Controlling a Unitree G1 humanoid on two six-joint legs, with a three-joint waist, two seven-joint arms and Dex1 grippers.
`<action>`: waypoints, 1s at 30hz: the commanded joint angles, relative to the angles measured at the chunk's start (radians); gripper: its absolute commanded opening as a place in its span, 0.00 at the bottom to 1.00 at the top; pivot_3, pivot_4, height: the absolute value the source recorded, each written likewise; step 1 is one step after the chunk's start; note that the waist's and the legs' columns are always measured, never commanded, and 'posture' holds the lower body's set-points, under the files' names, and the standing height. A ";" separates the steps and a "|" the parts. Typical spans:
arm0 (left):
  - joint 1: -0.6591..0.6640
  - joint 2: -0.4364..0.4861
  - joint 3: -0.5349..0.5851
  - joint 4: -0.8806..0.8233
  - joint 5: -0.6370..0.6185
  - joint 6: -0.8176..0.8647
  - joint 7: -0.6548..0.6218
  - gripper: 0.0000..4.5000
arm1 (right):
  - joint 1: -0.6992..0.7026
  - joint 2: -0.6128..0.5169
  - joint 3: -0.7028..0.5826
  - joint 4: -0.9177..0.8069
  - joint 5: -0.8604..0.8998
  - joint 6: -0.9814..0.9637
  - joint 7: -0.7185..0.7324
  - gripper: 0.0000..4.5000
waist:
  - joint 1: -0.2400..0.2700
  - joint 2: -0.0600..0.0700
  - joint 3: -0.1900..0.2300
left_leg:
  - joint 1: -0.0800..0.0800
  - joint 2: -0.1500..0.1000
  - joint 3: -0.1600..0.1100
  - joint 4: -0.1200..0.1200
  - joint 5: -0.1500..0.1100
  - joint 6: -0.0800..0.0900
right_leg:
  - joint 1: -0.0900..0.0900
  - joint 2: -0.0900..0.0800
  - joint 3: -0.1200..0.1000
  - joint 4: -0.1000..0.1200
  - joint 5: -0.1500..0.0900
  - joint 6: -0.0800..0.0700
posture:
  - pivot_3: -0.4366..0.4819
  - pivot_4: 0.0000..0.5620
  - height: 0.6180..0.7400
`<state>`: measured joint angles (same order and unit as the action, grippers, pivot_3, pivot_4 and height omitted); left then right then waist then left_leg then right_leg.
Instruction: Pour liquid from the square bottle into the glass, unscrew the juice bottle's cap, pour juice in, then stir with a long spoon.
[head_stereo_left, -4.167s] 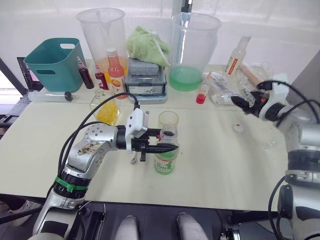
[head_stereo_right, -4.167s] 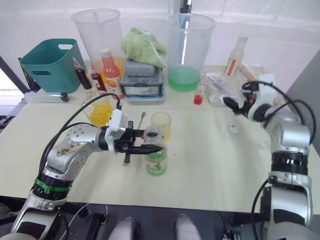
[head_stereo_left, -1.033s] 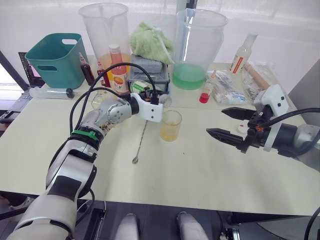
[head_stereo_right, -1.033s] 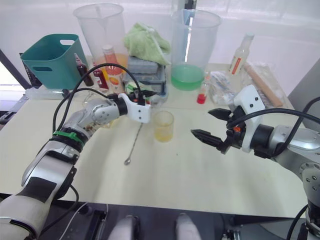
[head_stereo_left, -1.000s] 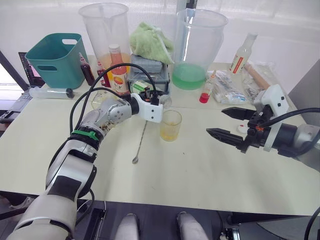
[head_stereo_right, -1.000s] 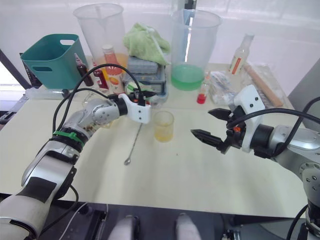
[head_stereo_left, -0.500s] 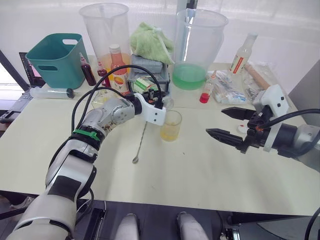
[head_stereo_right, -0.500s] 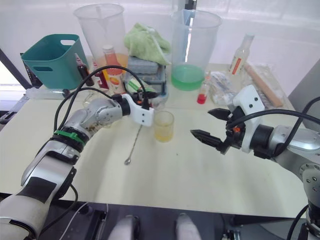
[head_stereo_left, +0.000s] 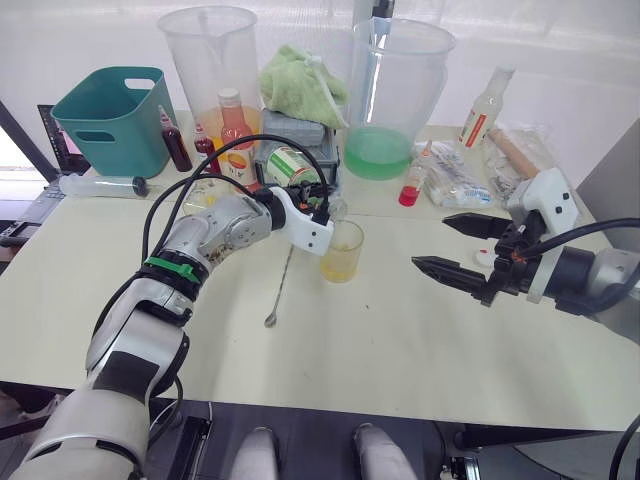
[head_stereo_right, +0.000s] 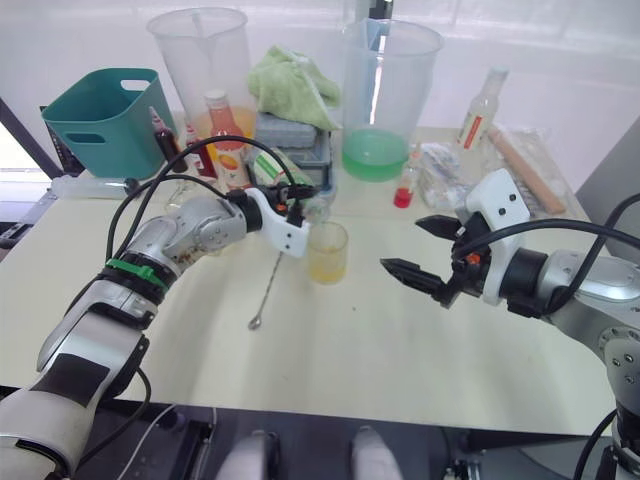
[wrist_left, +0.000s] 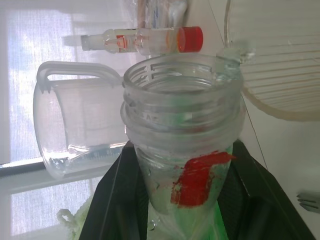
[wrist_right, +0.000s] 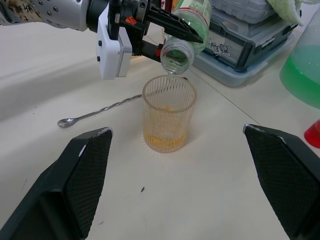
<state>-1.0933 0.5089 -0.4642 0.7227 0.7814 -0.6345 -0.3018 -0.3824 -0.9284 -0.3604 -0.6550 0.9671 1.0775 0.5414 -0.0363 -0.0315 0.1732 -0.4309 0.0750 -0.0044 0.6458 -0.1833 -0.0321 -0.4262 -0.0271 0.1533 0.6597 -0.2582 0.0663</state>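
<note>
The left end effector (wrist_right: 165, 22) clamps the juice bottle (wrist_right: 186, 25), tipped mouth-down over the glass (wrist_right: 168, 120); its green label is unreadable. The long spoon (wrist_right: 97, 113) lies at the glass's 9 o'clock. The right end effector (head_stereo_left: 455, 247) is spread, empty.

silver arms | green band | black cables | white wrists | black claws

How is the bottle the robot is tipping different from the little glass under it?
The juice bottle is tilted in the air, clamped by the left gripper; the glass stands upright on the table. The bottle wears a green-and-white label; the glass is plain and ribbed. The bottle's mouth is narrower than the glass's rim. Both are clear and open-topped.
</note>
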 joint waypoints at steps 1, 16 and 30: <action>-0.029 0.014 -0.001 -0.049 0.012 -0.004 0.032 0.31 | -0.013 -0.008 -0.006 -0.009 -0.001 -0.035 -0.001 0.99 | 0.000 0.000 0.000 | 0.000 0.000 0.000 0.000 0.000 0.000 | 0.000 0.000 0.000 0.000 0.000 0.000 | 0.48 0.27 0.73; -0.028 0.023 -0.022 -0.065 0.055 0.007 0.063 0.31 | -0.015 -0.016 0.003 -0.001 -0.002 -0.055 0.000 0.99 | 0.000 0.000 0.000 | 0.000 0.000 0.000 0.000 0.000 0.000 | 0.000 0.000 0.000 0.001 0.000 -0.001 | 0.48 0.27 0.73; -0.034 0.025 -0.024 -0.068 0.068 0.015 0.069 0.31 | -0.017 -0.015 0.011 0.001 -0.006 -0.061 0.001 0.99 | 0.000 0.000 0.000 | 0.000 0.000 0.000 0.001 0.000 0.000 | 0.000 0.000 0.000 0.002 0.001 -0.001 | 0.48 0.27 0.73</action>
<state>-1.0934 0.5225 -0.4980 0.6927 0.8503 -0.6276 -0.2593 -0.3851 -0.9285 -0.3325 -0.6433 0.9633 1.0442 0.5421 -0.0363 -0.0315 0.1732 -0.4307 0.0748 -0.0046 0.6471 -0.1833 -0.0320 -0.4262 -0.0272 0.1533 0.6621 -0.2577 0.0655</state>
